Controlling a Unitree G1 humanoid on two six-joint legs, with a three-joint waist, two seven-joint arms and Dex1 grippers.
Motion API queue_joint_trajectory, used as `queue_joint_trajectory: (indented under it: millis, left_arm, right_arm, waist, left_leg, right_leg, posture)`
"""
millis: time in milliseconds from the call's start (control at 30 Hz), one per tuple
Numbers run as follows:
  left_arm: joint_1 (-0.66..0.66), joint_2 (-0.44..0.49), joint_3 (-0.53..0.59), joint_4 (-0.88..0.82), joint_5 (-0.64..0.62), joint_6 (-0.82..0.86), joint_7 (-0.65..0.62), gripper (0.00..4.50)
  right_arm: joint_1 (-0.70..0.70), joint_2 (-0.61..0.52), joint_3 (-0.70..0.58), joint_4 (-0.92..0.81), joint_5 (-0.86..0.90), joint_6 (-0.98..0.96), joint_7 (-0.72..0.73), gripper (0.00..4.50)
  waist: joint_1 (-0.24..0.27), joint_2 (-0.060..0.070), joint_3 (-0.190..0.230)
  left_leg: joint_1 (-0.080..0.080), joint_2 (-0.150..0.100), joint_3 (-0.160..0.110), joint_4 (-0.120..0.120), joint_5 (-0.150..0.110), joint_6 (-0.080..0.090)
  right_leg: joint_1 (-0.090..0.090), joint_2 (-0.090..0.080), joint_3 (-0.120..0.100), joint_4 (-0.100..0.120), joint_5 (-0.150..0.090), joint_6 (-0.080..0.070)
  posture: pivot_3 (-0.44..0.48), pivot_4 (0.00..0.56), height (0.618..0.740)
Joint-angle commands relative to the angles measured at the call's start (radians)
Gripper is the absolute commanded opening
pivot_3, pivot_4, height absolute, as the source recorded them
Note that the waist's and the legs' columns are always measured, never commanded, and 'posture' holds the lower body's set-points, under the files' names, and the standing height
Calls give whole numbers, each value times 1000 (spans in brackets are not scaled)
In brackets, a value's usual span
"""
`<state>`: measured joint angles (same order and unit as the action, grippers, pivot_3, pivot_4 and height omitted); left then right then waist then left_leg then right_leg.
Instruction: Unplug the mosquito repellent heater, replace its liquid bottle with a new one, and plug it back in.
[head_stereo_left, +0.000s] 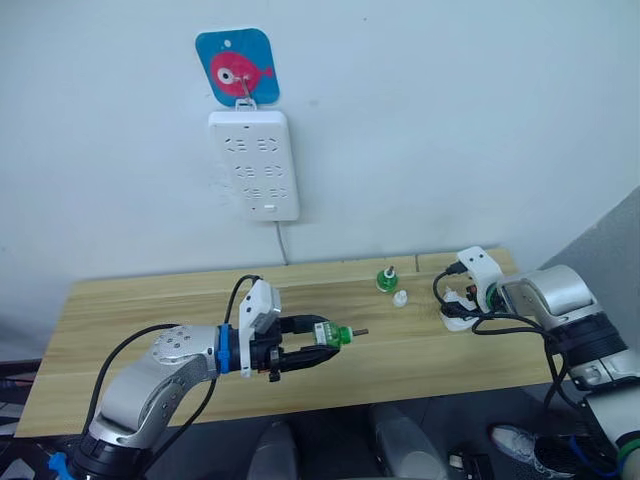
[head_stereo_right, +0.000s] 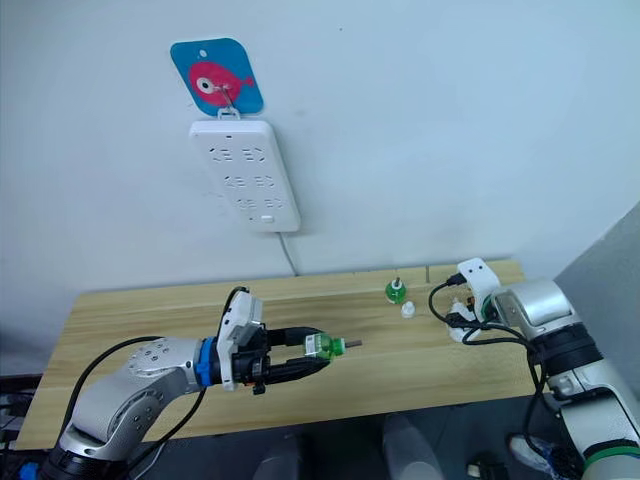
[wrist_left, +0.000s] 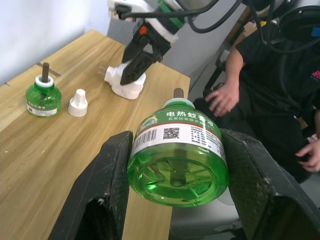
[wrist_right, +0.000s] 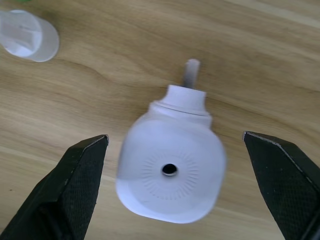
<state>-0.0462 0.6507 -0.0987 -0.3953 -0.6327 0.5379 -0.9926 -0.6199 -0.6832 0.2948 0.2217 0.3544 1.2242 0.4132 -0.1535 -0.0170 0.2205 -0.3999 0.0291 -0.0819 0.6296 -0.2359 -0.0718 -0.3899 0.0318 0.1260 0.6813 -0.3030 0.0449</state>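
My left gripper (head_stereo_left: 312, 345) is shut on a green liquid bottle (wrist_left: 177, 150), held on its side above the table's middle with its wick pointing right. The white mosquito repellent heater (wrist_right: 172, 167) lies on the table (head_stereo_left: 150, 300) at the right, its round opening facing up and a prong (wrist_right: 191, 72) sticking out. My right gripper (wrist_right: 175, 137) hovers over it, open, with a finger on each side and neither touching. A second green bottle (head_stereo_left: 386, 279) stands upright further back, with a white cap (head_stereo_left: 400, 298) beside it.
A white power strip (head_stereo_left: 254, 165) hangs on the wall under a blue fish hook (head_stereo_left: 237, 67), its cord running down behind the table. A person in black (wrist_left: 260, 75) sits past the table's right end.
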Motion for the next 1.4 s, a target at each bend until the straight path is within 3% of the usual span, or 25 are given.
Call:
queue_joint_trajectory:
  millis: [33,800,900,1000,1200,1400]
  left_arm:
    - [-4,-10,1,-31,2,-17,-3,2360]
    - [-45,-31,-17,-53,-7,29,23,2360]
    - [-48,-35,-19,-56,-6,34,27,2360]
    - [-52,-39,-20,-57,-5,37,31,2360]
    - [-61,-41,-25,-48,0,42,26,2360]
    - [-120,-38,-36,0,3,44,-10,2360]
  right_arm:
    - [-14,-6,-29,-3,-32,20,11,4500]
    - [10,65,-84,37,-103,48,11,4500]
    - [11,69,-90,43,-110,47,14,3882]
    - [13,69,-93,45,-113,47,16,2939]
    - [29,60,-128,2,-86,71,41,2953]
    - [103,5,-298,-128,-10,98,98,2953]
  waist:
    - [3,0,1]
    - [8,0,4]
    - [8,-1,5]
    - [9,-1,5]
    - [9,-1,5]
    - [10,0,5]
  left_leg:
    - [0,0,0,0,0,0]
    - [0,0,0,0,0,0]
    - [0,0,0,0,0,0]
    - [0,0,0,0,0,0]
    - [0,0,0,0,0,0]
    - [0,0,0,0,0,0]
  right_leg:
    - [0,0,0,0,0,0]
    - [0,0,0,0,0,0]
    - [0,0,0,0,0,0]
    - [0,0,0,0,0,0]
    - [0,0,0,0,0,0]
    - [0,0,0,0,0,0]
  posture:
    - [-142,224,740]
    - [-133,222,740]
    - [-132,224,740]
    - [-132,224,740]
    - [-150,205,740]
    - [-197,170,740]
